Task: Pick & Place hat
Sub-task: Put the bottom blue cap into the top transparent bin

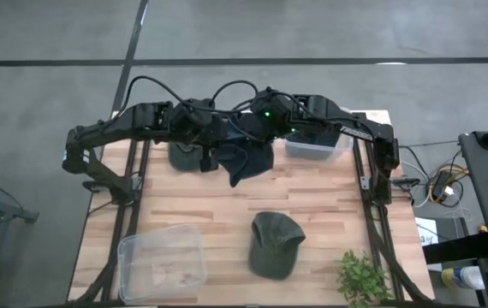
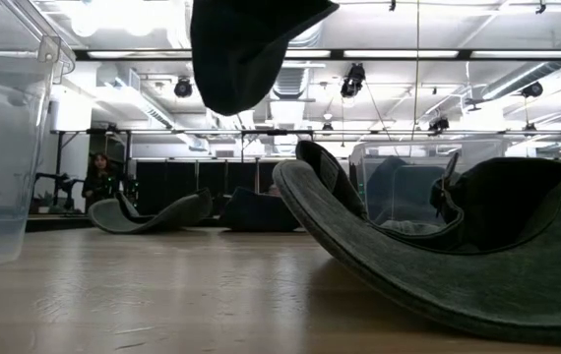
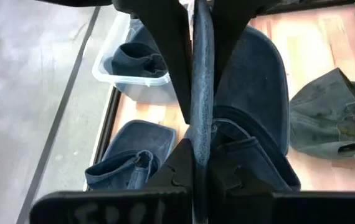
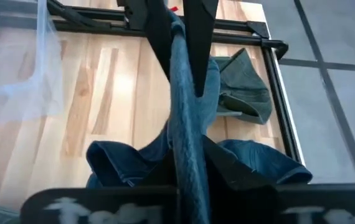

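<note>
Hanging limp above the desk's (image 1: 184,201) far middle, a dark blue hat (image 1: 246,161) is pinched at its crown by both the left gripper (image 3: 193,93) and the right gripper (image 4: 184,68), each clamped tight on the fabric. A green hat (image 1: 273,243) lies near the front edge, beside an empty clear bin (image 1: 162,260), with bare wood between them.
</note>
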You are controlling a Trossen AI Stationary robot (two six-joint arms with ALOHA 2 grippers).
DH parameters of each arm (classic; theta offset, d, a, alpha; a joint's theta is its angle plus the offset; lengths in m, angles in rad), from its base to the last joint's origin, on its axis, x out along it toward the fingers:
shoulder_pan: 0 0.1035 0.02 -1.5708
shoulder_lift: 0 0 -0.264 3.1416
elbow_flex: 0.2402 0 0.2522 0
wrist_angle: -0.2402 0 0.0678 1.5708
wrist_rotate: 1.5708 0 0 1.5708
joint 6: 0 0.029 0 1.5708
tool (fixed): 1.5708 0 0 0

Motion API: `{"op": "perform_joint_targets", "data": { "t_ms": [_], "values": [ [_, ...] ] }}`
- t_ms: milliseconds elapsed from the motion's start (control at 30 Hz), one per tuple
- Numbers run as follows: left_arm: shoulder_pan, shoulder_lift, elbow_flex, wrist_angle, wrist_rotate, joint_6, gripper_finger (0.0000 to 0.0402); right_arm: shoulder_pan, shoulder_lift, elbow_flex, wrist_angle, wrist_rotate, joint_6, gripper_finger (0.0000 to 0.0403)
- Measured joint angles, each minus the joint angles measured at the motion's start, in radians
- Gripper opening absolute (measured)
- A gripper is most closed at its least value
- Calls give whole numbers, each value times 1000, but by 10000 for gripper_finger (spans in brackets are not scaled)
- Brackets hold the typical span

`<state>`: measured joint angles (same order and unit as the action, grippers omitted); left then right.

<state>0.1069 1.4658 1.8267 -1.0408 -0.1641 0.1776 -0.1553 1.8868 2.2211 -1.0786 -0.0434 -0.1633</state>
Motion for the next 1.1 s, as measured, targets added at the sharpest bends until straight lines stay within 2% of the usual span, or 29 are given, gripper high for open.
{"op": "perform_joint_targets", "data": {
  "t_ms": [267, 367, 500, 600, 667, 867, 1100],
  "values": [
    [0, 0, 0, 28, 1, -20, 58, 0, -5, 0, -32, 56, -2, 10],
    [0, -3, 0, 29, -18, -5, 65, 1, -5, -1, -52, 123, 2, 10],
    [-1, -39, 0, 16, -184, 27, 67, 0, -22, 0, -86, 295, 4, 9],
    [0, -80, 0, -1, -342, -29, 68, 1, -61, 0, -105, 453, 1, 9],
    [0, -101, 0, -24, -397, -85, 68, 2, -95, 0, -104, 535, -19, 9],
    [0, -157, -26, -144, -407, -275, 69, 23, -210, -1, -85, 695, -70, 9],
    [0, -228, -238, -153, -401, -432, 69, 83, -378, -4, 0, 728, -73, 9]
  ]
}}
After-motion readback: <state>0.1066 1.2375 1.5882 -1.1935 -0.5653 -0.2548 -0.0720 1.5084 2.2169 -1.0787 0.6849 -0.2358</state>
